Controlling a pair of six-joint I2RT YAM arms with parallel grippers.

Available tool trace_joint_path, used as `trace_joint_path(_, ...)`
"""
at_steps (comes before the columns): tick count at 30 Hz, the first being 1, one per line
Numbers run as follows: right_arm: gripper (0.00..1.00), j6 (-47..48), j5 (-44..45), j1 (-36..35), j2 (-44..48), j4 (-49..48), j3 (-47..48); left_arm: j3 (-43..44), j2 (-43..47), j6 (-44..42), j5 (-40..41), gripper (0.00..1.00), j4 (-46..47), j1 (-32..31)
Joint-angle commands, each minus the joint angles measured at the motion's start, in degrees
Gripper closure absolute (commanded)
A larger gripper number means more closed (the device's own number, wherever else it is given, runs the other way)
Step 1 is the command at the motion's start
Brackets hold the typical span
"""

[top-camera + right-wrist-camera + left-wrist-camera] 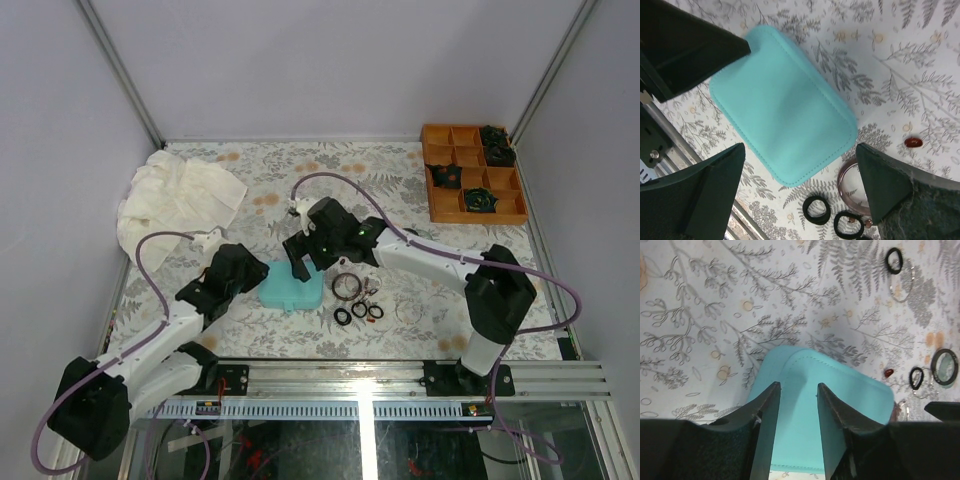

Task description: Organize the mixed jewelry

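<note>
— Where is the jewelry lying?
— Beside the rounded teal stitched case [782,107], small black rings [807,209] and a thin reddish-brown bangle [841,175] are lying; I'm hovering my left gripper [799,385] and right gripper [800,147] above the case, fingers spread.

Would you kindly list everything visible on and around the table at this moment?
Teal case: one, teal, table centre, under both grippers.
Black rings: at least three, black, near-right of the case.
Reddish-brown bangle: one, just right of the case.
Clear bangle: one, faint, further right.
Red bead: one, tiny, near the bangles.
White cloth: one, far left.
Orange tray: one, far right corner.
Dark clumps: several, green-black, in tray compartments.
Table: floral-patterned.
Left gripper: black, open.
Right gripper: black, open wide.
</note>
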State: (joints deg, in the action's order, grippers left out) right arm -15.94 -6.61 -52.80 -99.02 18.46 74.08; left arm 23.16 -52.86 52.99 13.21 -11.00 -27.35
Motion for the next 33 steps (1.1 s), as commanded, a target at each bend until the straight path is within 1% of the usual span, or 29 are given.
trace_joint_path(1, 0.01, 2.3, -4.2, 2.1, 0.5, -2.4, 3.7, 2.8, -1.1, -2.4, -1.3, 0.66, 5.8, 0.9)
trace_joint_path(2, 0.0, 2.4, -4.5, 2.6, 0.0, -2.7, 4.4, 2.8, -1.4, -2.4, -1.3, 0.66, 6.0, 1.0)
trace_joint_path(3, 0.02, 2.6, -5.1, 3.1, -1.5, -2.6, 5.3, 2.8, -1.8, -2.5, -1.4, 0.66, 6.3, 1.3)
trace_joint_path(7, 0.11, 3.9, -7.7, 4.1, -6.0, -1.9, 8.2, 3.5, -4.0, -3.2, -2.3, 0.66, 8.0, 1.8)
trace_joint_path(10, 0.11, 3.9, -9.8, 4.1, -7.5, -3.5, 7.2, 4.5, -5.7, -3.8, -2.5, 0.67, 8.5, 2.2)
trace_joint_path(12, 0.11, 3.7, -11.0, 4.2, -7.9, -4.5, 6.0, 4.8, -4.9, -3.5, -2.7, 0.67, 7.6, 2.5)
trace_joint_path(16, 0.13, 4.3, -11.8, 3.3, -8.2, -5.4, 2.7, 5.1, 1.7, -2.0, -4.3, 0.67, 1.5, 2.5)
trace_joint_path(17, 0.15, 4.2, -11.4, 3.1, -8.3, -5.5, 1.9, 5.0, 3.9, -1.7, -4.8, 0.68, -0.1, 2.5)
trace_joint_path(20, 0.21, 3.2, -10.8, 2.7, -8.3, -6.8, -0.5, 4.0, 9.8, -0.1, -7.0, 0.73, -5.5, 2.4)
trace_joint_path(24, 0.24, 2.3, -9.5, 1.9, -7.9, -7.8, -2.8, 2.2, 17.0, 1.9, -9.9, 0.78, -11.9, 1.8)
trace_joint_path(25, 0.29, 2.1, -7.9, 1.6, -7.9, -7.5, -3.2, 1.6, 18.5, 2.6, -10.2, 0.8, -13.2, 1.4)
trace_joint_path(29, 0.42, -0.5, -3.5, 0.6, -6.3, -7.2, -5.4, -1.4, 22.1, 5.6, -11.4, 0.84, -15.5, -0.5)
trace_joint_path(33, 0.47, -6.3, 0.7, 0.6, -2.6, -7.9, -9.8, -4.3, 21.8, 8.4, -10.1, 0.85, -14.4, -3.8)
